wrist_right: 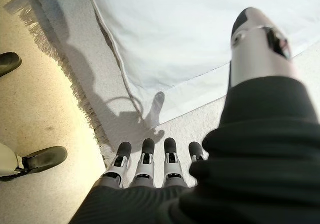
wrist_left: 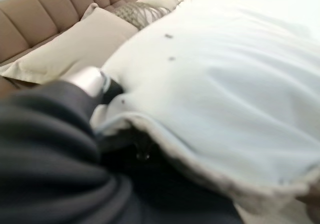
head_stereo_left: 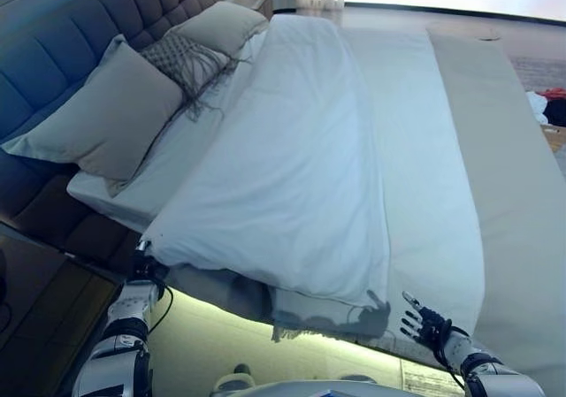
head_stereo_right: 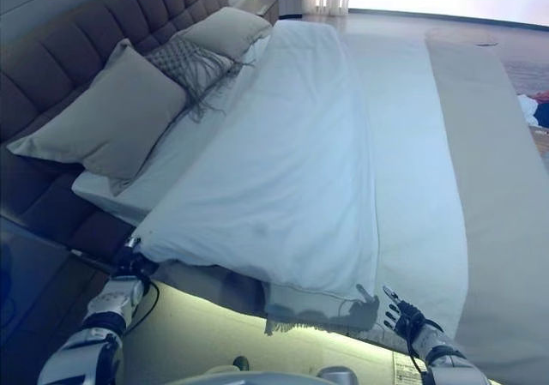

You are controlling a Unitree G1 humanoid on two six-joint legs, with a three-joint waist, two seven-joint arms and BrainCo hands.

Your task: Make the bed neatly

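Note:
A white duvet (head_stereo_left: 292,167) lies across the middle of the bed, over a white sheet (head_stereo_left: 424,176). My left hand (head_stereo_left: 141,263) is at the duvet's near corner by the pillows. In the left wrist view its thumb (wrist_left: 89,80) presses on that corner (wrist_left: 130,109) and the fingers are under the fabric, pinching it. My right hand (head_stereo_left: 423,324) is open with straight fingers (wrist_right: 145,161), holds nothing, and hovers at the bed's near edge, just past the duvet's other near corner. A fringed grey throw (head_stereo_left: 309,326) hangs out from under the duvet there.
A beige cover (head_stereo_left: 522,194) runs along the foot of the bed at the right. Two beige pillows (head_stereo_left: 106,114) (head_stereo_left: 221,26) and a patterned fringed cushion (head_stereo_left: 186,61) lean on the padded headboard (head_stereo_left: 53,70). Clothes (head_stereo_left: 548,105) lie on the floor at the far right.

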